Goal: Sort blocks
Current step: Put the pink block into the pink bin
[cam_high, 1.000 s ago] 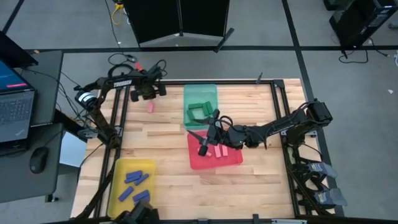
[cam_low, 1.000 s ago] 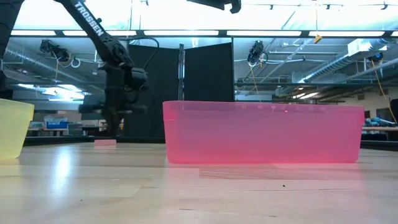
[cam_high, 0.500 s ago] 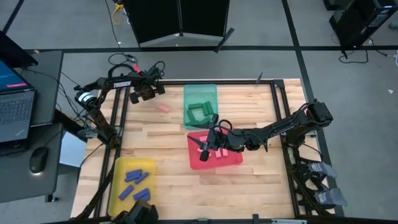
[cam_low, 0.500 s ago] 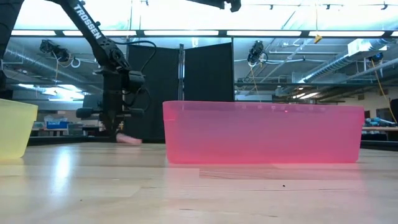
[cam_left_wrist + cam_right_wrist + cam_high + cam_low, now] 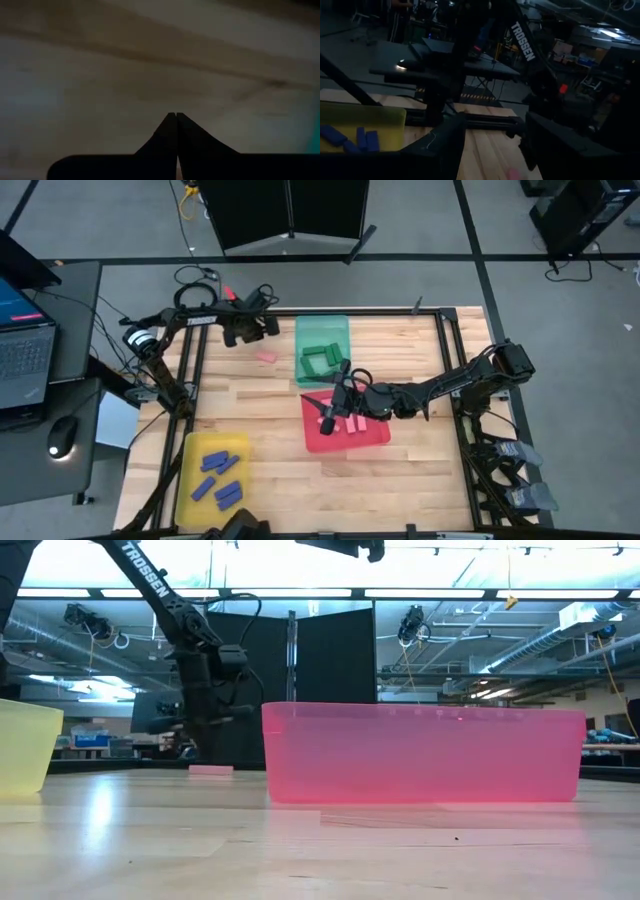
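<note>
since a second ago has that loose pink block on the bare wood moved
Yes. The pink block now lies closer to the green tray than before, and the shut left gripper has shifted that way too.

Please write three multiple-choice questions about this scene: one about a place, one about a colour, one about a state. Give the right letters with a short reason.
1. Where does the loose pink block lie?
A. in the yellow tray
B. on the bare wood, left of the green tray
C. in the red tray

2. What colour are the blocks in the yellow tray?
A. blue
B. green
C. pink

3. How do the fingers of the left tool stand?
A. wide open
B. shut, holding a block
C. shut, holding nothing

Answers:
1 B: the high view shows it on the wood between the left tool and the green tray.
2 A: only blue blocks lie there.
3 C: in the left wrist view the two fingers meet with nothing between them.
</note>
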You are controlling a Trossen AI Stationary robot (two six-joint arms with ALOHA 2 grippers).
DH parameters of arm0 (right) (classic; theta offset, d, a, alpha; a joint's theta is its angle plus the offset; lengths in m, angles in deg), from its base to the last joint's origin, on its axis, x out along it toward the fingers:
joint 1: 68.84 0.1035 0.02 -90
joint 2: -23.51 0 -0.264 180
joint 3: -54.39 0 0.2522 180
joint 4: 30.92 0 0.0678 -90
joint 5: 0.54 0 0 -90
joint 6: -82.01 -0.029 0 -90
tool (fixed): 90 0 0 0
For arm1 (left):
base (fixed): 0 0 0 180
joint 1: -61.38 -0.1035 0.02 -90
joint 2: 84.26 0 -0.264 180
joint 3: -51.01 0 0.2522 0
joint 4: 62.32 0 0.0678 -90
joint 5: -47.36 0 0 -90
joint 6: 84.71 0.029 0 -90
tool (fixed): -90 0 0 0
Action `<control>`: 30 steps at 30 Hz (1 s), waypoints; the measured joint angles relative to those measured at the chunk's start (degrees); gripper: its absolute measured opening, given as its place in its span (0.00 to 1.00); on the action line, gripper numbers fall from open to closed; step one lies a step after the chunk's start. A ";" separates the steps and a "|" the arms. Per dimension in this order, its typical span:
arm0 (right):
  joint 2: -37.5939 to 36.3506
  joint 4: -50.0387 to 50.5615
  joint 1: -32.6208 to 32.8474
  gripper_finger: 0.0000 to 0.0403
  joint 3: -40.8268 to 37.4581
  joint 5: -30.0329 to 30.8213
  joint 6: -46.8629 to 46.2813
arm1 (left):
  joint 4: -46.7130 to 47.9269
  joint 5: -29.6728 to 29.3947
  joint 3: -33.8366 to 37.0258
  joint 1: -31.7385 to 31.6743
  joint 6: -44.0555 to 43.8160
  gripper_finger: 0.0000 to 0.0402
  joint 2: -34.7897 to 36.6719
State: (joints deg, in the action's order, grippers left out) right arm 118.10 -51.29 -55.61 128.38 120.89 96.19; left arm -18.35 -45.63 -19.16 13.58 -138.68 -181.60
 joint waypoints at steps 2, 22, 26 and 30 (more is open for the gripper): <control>0.00 -0.59 -0.08 0.54 0.00 -0.02 0.27 | 1.29 -0.36 0.14 0.80 0.01 0.01 0.00; -0.07 -2.68 0.25 0.54 0.00 -0.06 1.05 | 6.26 -1.70 -0.56 12.79 0.05 0.01 -3.31; -0.07 -3.53 0.24 0.54 0.00 -0.06 1.05 | 6.83 1.12 -0.83 15.40 0.21 0.01 -3.19; -0.09 -3.51 0.25 0.54 0.00 -0.06 0.63 | 6.89 0.86 -0.83 18.31 0.25 0.01 -3.17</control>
State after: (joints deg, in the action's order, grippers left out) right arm 118.01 -54.80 -55.35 128.38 120.84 96.81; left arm -11.46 -44.77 -19.99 31.89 -138.43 -184.77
